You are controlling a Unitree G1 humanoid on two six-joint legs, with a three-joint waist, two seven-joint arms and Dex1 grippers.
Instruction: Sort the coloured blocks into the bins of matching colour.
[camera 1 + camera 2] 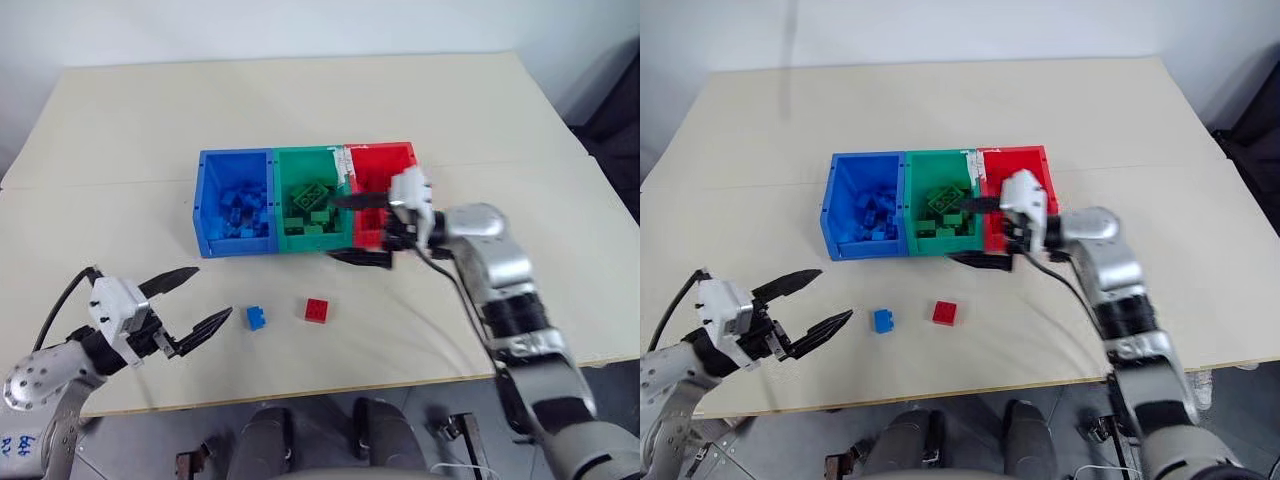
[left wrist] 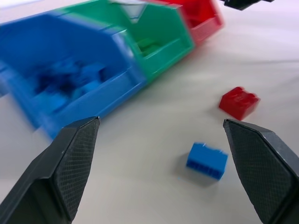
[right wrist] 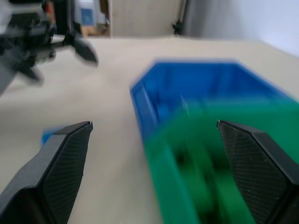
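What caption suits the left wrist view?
Open left gripper facing a blue block and red block beside the bins.

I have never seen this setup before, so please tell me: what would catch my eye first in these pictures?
The row of three bins, blue, green and red, stands mid-table, with blocks in the blue and green ones. A blue block and a red block lie loose in front. The right gripper is open at the green bin's front; the left gripper is open beside the blue block.

You've got three joined bins: one blue bin (image 1: 236, 203), one green bin (image 1: 310, 200), one red bin (image 1: 378, 170). Two loose bricks sit on the table: one blue brick (image 1: 256, 318), one red brick (image 1: 317, 310).
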